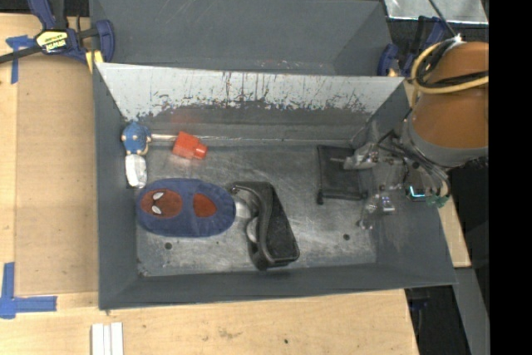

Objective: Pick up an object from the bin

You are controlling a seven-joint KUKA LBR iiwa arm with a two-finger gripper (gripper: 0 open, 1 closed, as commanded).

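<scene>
My gripper (pixel 363 189) hangs low over the right end of the bin, close to the right wall. Its two metal fingers (pixel 357 159) stand apart, so it is open, and I see nothing held between them. A flat dark shape (pixel 339 172) lies on the floor just left of the fingers; I cannot tell whether it is a thing or a shadow. The nearest clear thing is a black curved handle-like tool (pixel 268 224) at the front middle, well left of the gripper.
A blue slipper with red patches (pixel 184 210) lies front left, touching the black tool. At the back left are a small orange block (pixel 189 147), a blue-and-white piece (pixel 134 137) and a white piece (pixel 135 172). Bare floor separates the tool from the gripper.
</scene>
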